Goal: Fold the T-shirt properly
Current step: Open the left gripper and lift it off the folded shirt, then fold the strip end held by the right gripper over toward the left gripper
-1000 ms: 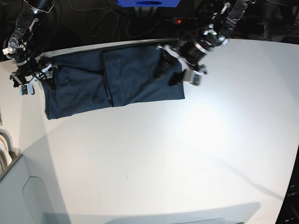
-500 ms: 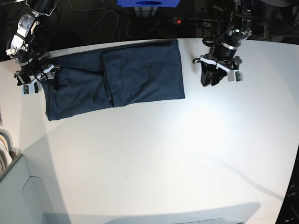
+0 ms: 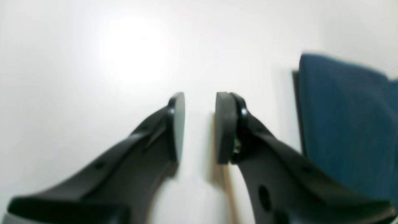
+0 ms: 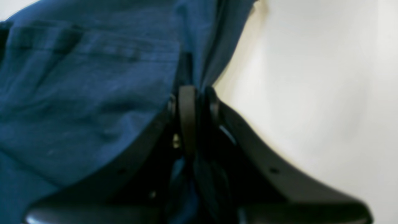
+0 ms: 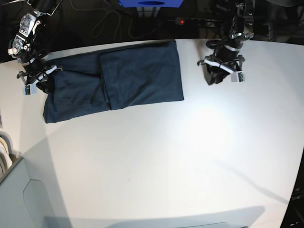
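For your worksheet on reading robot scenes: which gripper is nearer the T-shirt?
Right. The right gripper is shut on the T-shirt at its edge. The left gripper hangs over bare table beside the shirt, jaws parted and holding nothing.

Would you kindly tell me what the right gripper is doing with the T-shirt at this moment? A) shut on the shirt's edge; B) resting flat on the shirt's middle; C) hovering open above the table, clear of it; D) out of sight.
A: in the right wrist view the right gripper has its jaws pinched together on a fold at the edge of the T-shirt.
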`<state>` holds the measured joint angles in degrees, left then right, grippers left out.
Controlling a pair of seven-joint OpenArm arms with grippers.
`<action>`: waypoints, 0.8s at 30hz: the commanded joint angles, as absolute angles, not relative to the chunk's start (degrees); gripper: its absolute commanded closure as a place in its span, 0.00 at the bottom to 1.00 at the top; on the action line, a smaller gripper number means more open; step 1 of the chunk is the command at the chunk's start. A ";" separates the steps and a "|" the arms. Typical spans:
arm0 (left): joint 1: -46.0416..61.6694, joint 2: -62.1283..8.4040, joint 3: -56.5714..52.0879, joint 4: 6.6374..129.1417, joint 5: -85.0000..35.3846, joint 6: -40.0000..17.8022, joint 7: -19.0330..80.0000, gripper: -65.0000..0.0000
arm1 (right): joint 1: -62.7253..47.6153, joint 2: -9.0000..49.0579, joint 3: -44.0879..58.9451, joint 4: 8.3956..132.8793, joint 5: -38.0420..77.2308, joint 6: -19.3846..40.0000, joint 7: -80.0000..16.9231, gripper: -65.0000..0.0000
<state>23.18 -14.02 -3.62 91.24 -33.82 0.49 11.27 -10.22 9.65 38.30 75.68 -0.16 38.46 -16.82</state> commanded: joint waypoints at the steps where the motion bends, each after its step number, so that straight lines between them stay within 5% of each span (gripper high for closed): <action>1: 23.08 -13.49 -3.56 91.91 -33.89 -0.04 10.59 0.75 | -10.51 9.80 38.55 77.41 -1.10 40.00 -17.89 1.00; 11: 21.58 -9.89 -1.71 90.51 -33.63 -0.04 10.68 0.76 | -14.90 5.23 35.21 95.16 -1.10 40.00 -17.89 1.00; 24: 18.59 -9.71 1.89 86.11 -33.63 -0.04 10.68 0.76 | -23.16 3.03 13.67 116.09 -1.36 40.00 -17.98 1.00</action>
<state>18.70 -9.52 1.83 86.02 -33.85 -0.73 8.97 -23.24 2.72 13.28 114.98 -2.76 39.33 -19.79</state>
